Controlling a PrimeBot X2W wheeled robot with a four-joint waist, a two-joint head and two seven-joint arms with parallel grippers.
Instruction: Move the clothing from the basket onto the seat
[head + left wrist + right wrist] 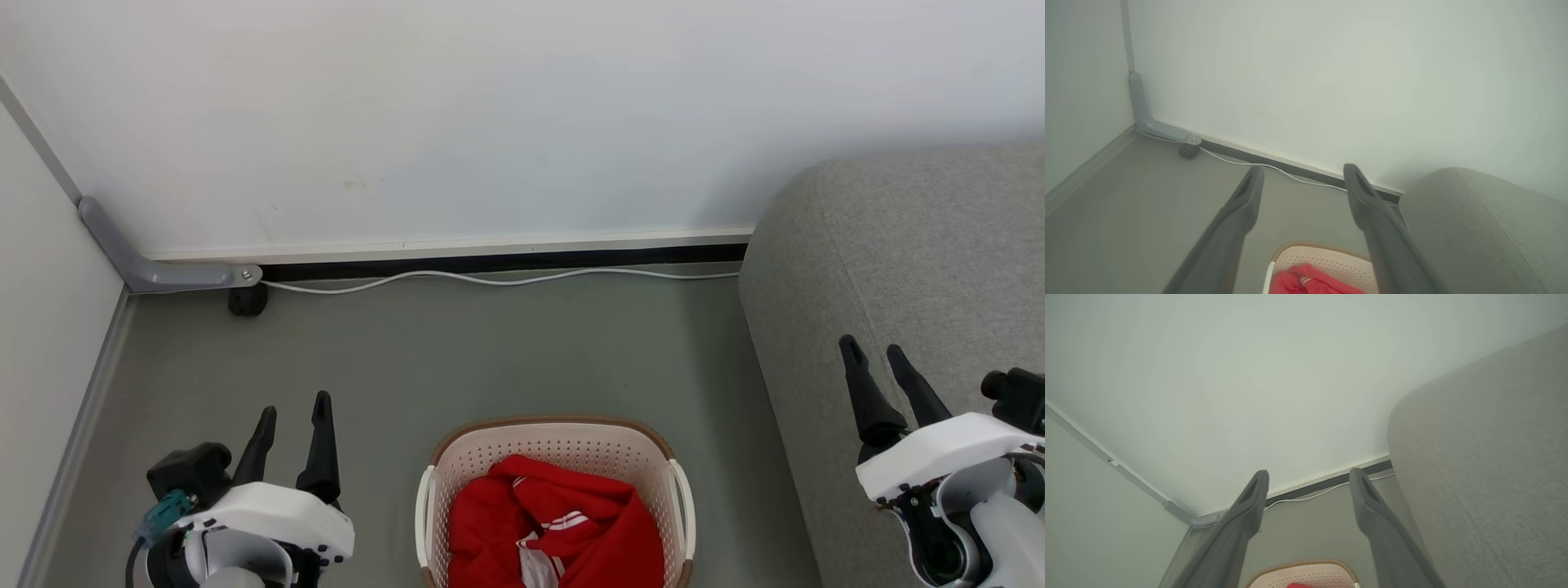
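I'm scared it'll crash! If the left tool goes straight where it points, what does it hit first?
Probably the wall, well above the white cable.

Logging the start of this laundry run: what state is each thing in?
Basket: upright on the floor, loaded.
Clothing: crumpled, inside it.
Sofa: no garments on the visible part.
Left gripper: open, empty.
Right gripper: open, empty.
Cable: slack, lying loose.
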